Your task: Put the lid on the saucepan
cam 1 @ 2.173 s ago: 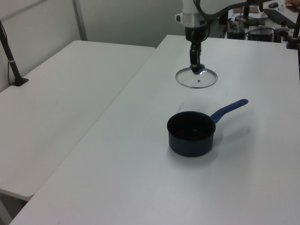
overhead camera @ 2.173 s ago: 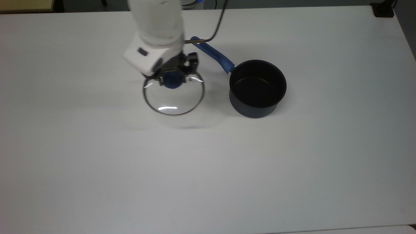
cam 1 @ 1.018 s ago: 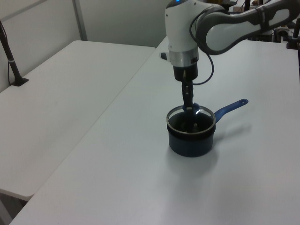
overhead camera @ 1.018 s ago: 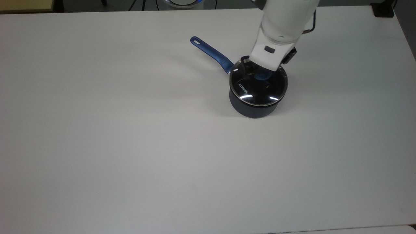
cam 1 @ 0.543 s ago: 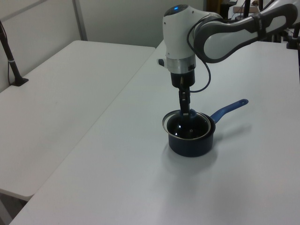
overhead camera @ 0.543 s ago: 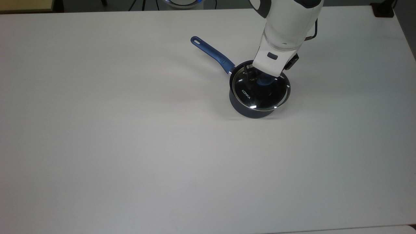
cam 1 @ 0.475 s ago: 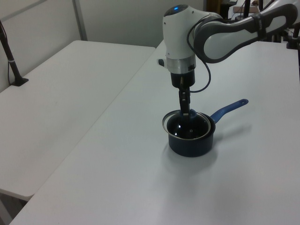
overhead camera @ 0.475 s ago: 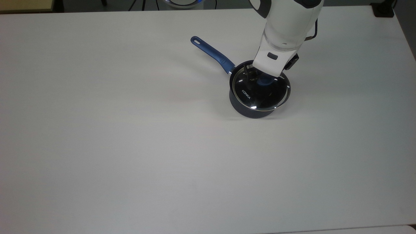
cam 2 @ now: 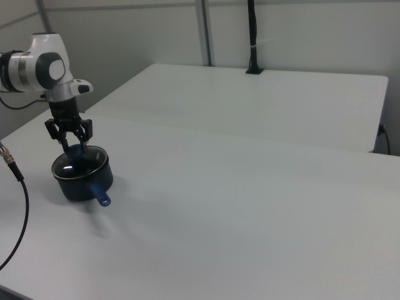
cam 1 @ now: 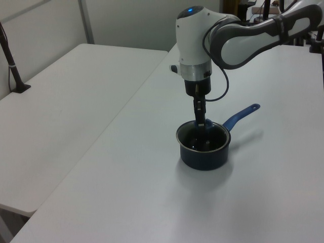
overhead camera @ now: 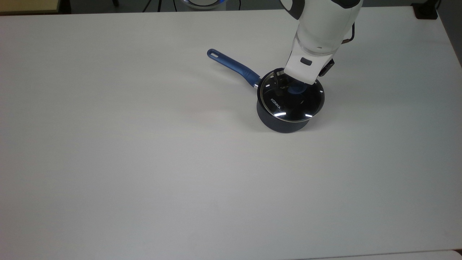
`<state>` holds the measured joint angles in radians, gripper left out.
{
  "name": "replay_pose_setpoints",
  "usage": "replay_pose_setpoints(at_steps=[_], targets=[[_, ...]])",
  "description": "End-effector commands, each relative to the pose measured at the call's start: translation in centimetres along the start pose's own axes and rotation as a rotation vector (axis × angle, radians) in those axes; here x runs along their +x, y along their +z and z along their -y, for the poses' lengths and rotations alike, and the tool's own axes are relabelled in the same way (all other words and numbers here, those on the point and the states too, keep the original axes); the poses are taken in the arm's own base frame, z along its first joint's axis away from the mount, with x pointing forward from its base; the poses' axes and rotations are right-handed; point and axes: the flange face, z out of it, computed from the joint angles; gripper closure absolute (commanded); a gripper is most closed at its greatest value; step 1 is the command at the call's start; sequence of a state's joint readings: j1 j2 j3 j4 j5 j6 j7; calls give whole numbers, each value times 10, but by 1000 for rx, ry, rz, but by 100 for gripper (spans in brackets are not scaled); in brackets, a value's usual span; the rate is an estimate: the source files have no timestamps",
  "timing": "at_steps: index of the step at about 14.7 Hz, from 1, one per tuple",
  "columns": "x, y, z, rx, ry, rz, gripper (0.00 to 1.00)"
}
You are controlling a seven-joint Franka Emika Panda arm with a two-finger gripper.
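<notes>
While you look down from the top view, you can see the lid (overhead camera: pixel 291 98) sitting on the saucepan (overhead camera: pixel 285 122), a bit right of the middle and in the upper half of the frame. Its shiny rim lines up with the pan's rim all the way round, so it looks flat and in place. The pan's blue handle (overhead camera: pixel 232 67) points to the upper left of the top view. In the left view the lid (cam 1: pixel 203 137) also looks level on the pan.

Your jaws (overhead camera: pixel 293 86) are down at the blue knob (overhead camera: pixel 296 89). In the right view the two fingers (cam 2: pixel 65 148) seem spread a little on each side of it, and they look like they still hold it, but I am not fully sure.

I think the main job is done. What is left is to let go of the knob and lift the arm straight up off the white tabletop (overhead camera: pixel 144 162)
</notes>
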<state>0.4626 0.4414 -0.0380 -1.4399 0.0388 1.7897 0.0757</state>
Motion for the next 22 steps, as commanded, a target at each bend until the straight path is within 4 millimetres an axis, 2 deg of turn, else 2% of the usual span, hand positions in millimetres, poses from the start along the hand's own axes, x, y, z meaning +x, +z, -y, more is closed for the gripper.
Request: replay_pose_setpoints(at_steps=[1,4,6,7,9,12,15,16,20,21,22], targets=[[-6,5,1,-13,-11,29,72],[-6,9,-5,-25,-6,34,72],[-5,9,-6,-33,0,27,67],[-4,10,-6,-33,3,27,57],[-5,9,-6,-35,13,25,0],[-7,-8,-15,-27,93,-1,0],[-19,-47,-33,-12,168,-49,0],[-24,-60,-45,-8,186,-65,0],[-57,-106,-113,4,288,-68,0],[-68,-114,-136,7,316,-60,0],[-83,-123,-168,11,357,-51,0]])
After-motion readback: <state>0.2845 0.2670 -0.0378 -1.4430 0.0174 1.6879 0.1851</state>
